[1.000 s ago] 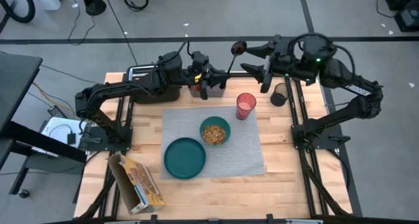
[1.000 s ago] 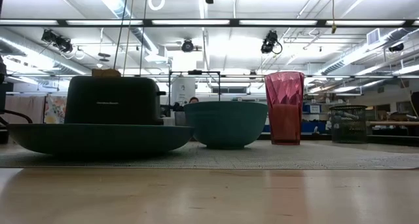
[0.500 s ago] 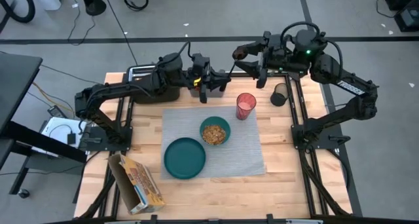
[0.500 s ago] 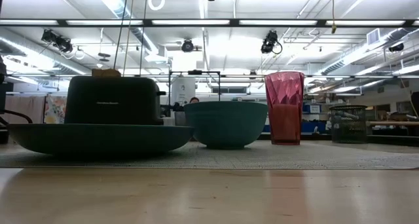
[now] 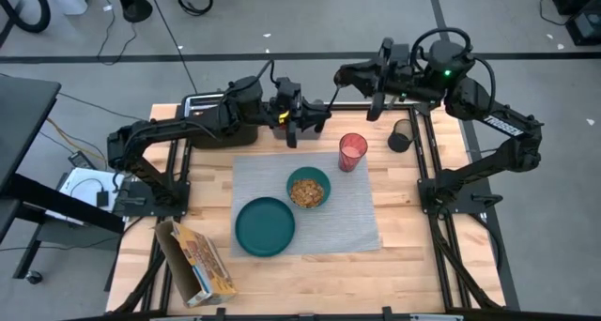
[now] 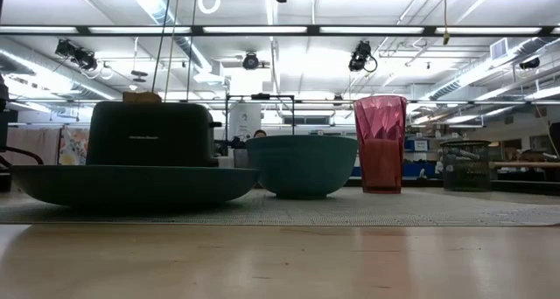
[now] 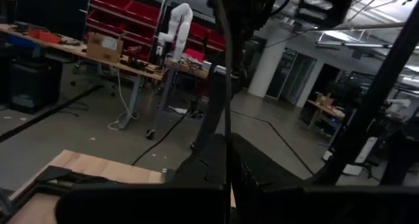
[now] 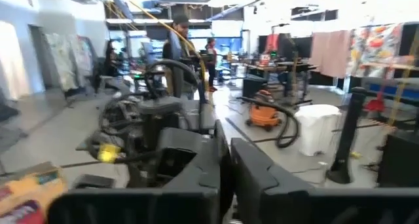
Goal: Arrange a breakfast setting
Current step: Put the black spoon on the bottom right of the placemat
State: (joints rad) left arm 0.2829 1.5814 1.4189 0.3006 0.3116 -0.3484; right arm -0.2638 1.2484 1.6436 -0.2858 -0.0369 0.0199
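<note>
Right hand (image 5: 344,75) is up at the far edge of the bench (image 5: 413,255), arm reaching across from its side. Something small and dark sits at its tip; can't tell what it is, or whether the fingers are open or closed. In the right wrist view its fingers (image 8: 196,162) are dark blurs close together and no gap is readable.

Left hand (image 5: 305,122) is just below and toward the left arm's side from the right hand, near the far edge of the mat (image 5: 357,227). Its fingers are closed; the left wrist view shows only dark finger shapes.

Outward from the right hand:
- cup (image 5: 352,151): nearest, just in front of it, upright on the mat's far right part.
- bowl (image 5: 308,188): next in, on the mat between cup and plate, brown contents inside.
- plate (image 5: 265,226): farthest, at the mat's near left corner, overhanging the edge slightly.
- toaster (image 5: 208,114): beyond the left hand, far left corner, mostly under the left arm; something tan pokes out of its top (image 6: 141,96).
- dark mesh cup (image 5: 401,136): off the mat, beside the red cup on the right arm's side.
- cereal box (image 5: 199,263): open, lying at the near left edge of the bench.

Low view: plate (image 6: 131,184), bowl (image 6: 302,165), cup (image 6: 380,142) in a row on the mat.
</note>
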